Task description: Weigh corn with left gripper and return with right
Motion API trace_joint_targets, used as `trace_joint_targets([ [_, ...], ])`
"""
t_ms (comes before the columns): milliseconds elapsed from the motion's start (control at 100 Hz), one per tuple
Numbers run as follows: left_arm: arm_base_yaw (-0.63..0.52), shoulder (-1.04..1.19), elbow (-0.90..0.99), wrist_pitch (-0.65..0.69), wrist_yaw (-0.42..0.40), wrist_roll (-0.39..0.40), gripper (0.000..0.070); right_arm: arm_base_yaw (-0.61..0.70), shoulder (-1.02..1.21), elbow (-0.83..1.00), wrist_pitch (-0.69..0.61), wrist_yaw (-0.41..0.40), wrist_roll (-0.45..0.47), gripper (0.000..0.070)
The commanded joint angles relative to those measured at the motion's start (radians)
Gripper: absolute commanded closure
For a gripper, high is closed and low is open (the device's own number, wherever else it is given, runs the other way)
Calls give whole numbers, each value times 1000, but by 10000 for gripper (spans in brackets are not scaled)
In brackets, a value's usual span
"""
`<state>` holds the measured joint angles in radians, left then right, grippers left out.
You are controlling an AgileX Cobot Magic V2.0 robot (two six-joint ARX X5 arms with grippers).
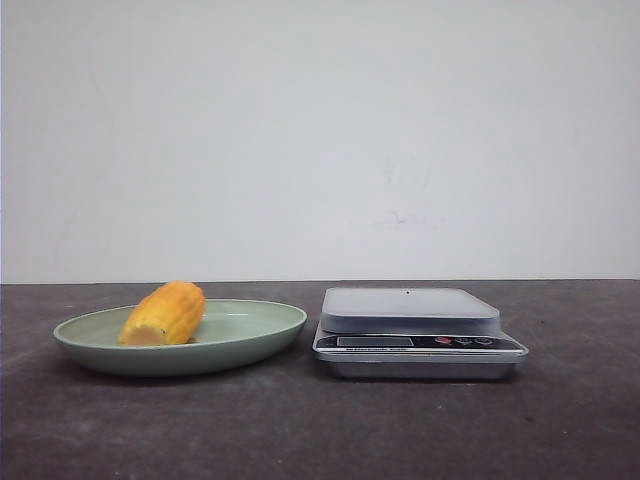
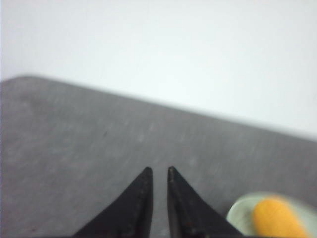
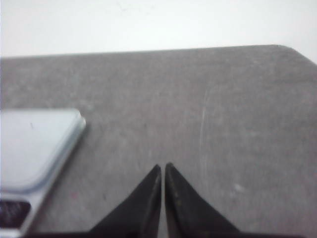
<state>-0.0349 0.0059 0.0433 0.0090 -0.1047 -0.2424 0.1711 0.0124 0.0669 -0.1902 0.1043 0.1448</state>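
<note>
Corn (image 1: 163, 314) is seen lying on plate (image 1: 262, 330), beside scale (image 1: 418, 333), on table (image 1: 320, 430). Left claw (image 2: 158, 171) held nearly closed, empty; right claw (image 3: 162, 167) pressed together, empty.

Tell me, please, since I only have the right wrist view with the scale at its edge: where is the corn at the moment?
Observer: The corn lies on its side in a pale green plate, left of the scale in the front view.
Operator: Thank you. Is anything on the scale's platform?
Observer: No, the front view shows its platform bare.
Operator: And is the left claw holding anything?
Observer: No. The left claw is over bare table, its tips nearly together with nothing between them; the plate and corn are off to one side of it.
</note>
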Motion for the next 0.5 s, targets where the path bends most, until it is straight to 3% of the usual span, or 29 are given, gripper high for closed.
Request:
trace_joint_targets([
  [0, 2, 17, 48, -19, 1, -141, 685, 3, 11, 71, 23, 0, 48, 696],
  [190, 2, 199, 294, -140, 8, -148, 686, 3, 190, 329, -26, 0, 84, 696],
  [280, 2, 315, 438, -153, 64, -121, 684, 3, 306, 469, -81, 0, 76, 695],
  [320, 2, 359, 492, -155, 90, -104, 651, 3, 351, 526, -100, -3, 77, 675],
  [360, 2, 404, 550, -161, 115, -99, 549, 3, 394, 577, -111, -3, 77, 596],
  [420, 1, 471, 633, -178, 138, -99, 355, 3, 449, 644, -123, -26, 76, 417],
  [490, 0, 526, 699, -199, 169, -98, 320, 3, 506, 713, -138, -71, 60, 259],
])
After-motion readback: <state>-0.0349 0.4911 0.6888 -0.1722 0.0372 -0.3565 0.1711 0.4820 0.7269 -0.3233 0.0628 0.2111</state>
